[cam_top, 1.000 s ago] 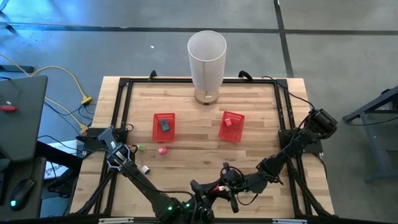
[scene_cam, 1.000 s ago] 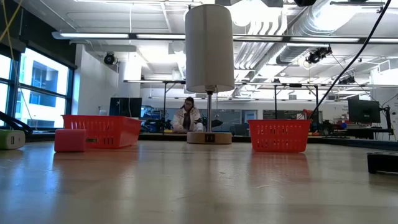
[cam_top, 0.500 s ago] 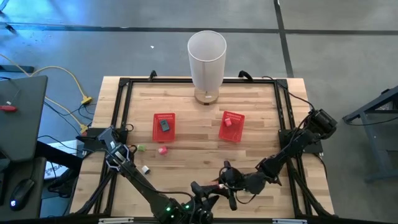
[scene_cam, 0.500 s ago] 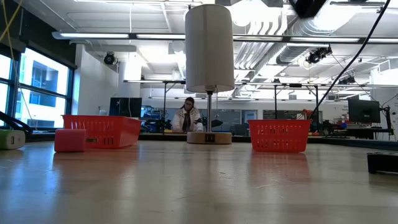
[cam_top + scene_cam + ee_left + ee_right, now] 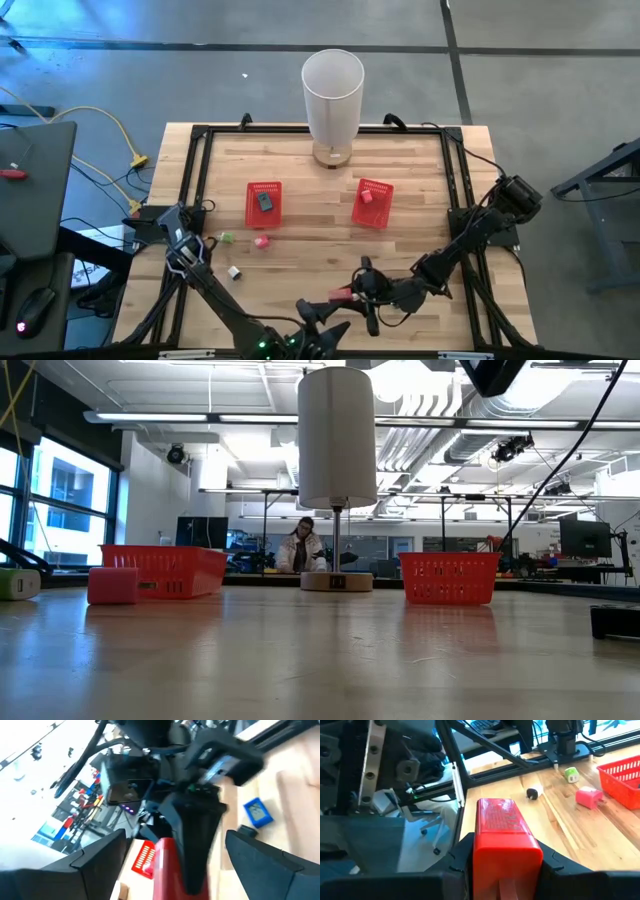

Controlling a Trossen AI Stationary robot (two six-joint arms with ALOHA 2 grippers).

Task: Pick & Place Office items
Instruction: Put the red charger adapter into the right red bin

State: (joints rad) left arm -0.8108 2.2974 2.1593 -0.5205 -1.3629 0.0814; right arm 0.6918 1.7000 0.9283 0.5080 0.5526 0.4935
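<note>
Right hand (image 5: 502, 865) gripping a red block (image 5: 504, 832) squarely between both fingers, hovering well above the table (image 5: 320, 215) near its front edge, presumably for carrying to a red basket (image 5: 372, 203). Left hand (image 5: 322, 315) waiting just beside, fingers spread wide, holding nothing. Pink item (image 5: 261, 241), green item (image 5: 228, 237) lying loose by the other basket (image 5: 264, 203).

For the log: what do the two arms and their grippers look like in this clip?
Both arms are dark and slim, built of jointed links, with cables trailing along the links. Each ends in a two-finger gripper: left gripper, right gripper. The fingers are matte black, broad and flat-faced. Small green lights glow on the left arm near the table's front edge. No readable markings show.
</note>
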